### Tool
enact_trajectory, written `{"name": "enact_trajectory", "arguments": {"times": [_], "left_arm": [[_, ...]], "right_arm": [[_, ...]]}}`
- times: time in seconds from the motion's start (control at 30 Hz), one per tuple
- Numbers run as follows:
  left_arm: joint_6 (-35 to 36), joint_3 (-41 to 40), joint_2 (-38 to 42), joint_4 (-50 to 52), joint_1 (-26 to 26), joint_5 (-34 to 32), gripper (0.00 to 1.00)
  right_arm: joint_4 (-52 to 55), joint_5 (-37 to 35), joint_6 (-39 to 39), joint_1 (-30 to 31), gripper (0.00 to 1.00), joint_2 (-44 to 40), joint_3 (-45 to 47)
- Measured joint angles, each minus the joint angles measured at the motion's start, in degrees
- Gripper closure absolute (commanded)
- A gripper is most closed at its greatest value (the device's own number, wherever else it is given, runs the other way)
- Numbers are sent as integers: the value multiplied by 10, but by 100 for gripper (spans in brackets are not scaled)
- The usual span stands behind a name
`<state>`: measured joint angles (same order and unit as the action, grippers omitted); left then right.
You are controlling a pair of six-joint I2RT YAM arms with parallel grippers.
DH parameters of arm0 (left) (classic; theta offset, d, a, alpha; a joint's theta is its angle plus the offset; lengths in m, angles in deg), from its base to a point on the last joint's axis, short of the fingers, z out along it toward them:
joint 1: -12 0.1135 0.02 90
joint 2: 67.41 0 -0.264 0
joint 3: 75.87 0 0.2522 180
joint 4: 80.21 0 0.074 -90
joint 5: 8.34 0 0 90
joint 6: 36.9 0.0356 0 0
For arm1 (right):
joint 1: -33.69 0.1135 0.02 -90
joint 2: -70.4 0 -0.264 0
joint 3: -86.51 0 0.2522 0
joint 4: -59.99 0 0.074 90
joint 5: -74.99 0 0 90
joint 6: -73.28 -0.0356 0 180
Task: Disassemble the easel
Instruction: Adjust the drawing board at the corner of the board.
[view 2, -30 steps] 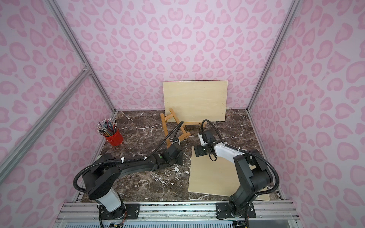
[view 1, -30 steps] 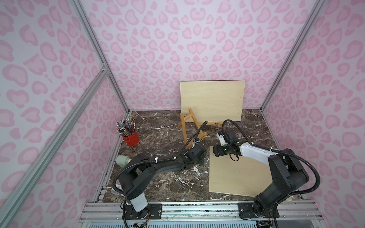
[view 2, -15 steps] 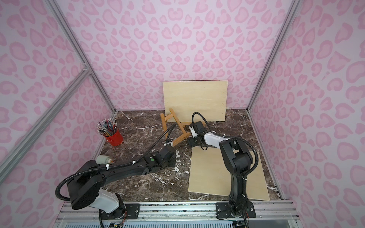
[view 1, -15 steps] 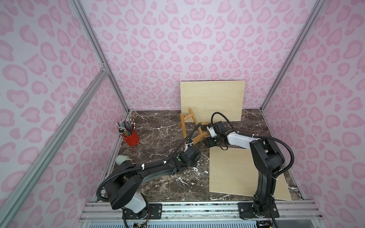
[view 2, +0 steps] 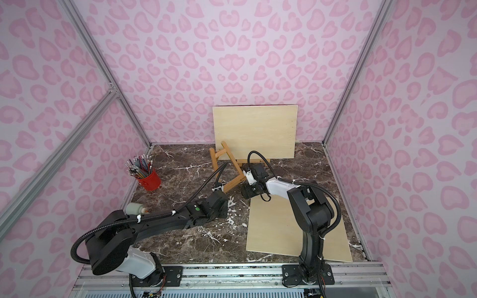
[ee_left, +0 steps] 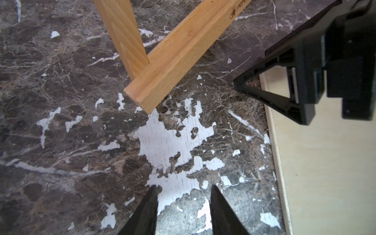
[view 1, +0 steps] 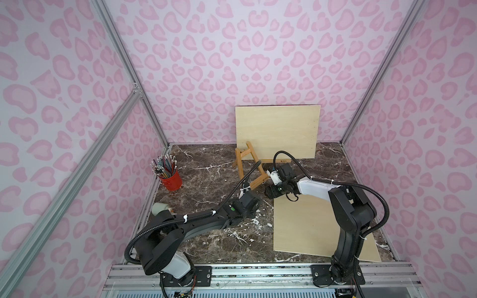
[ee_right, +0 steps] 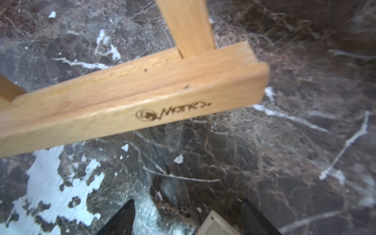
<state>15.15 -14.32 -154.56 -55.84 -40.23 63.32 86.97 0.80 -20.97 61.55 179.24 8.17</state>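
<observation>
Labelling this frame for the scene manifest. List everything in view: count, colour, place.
easel: one, honey wood, rear centre, by the upright board's lower left corner
upright board: one, pale plywood, standing at the back wall
flat board: one, pale plywood, lying front right
cup: one, red, left side
pencils: a bunch, mixed colours, in the cup
grey cylinder: one, left edge, identity unclear
table: one, dark brown marble look
walls: three, pink spotted
left arm: one, mostly black, reaching toward the easel
right arm: one, black and white, over the flat board
left pincer: one, black, open, empty, short of the easel's ledge
right pincer: one, black, open, empty, near the ledge's other end
</observation>
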Motion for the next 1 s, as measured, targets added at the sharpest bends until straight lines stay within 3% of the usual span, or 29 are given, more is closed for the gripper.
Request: {"name": "enact_trajectory", "arguments": {"times": [1.0], "left_arm": [[-6, -19, 6, -4, 0, 1, 50]], "right_arm": [[-45, 6, -3, 36, 15, -32, 61]]}}
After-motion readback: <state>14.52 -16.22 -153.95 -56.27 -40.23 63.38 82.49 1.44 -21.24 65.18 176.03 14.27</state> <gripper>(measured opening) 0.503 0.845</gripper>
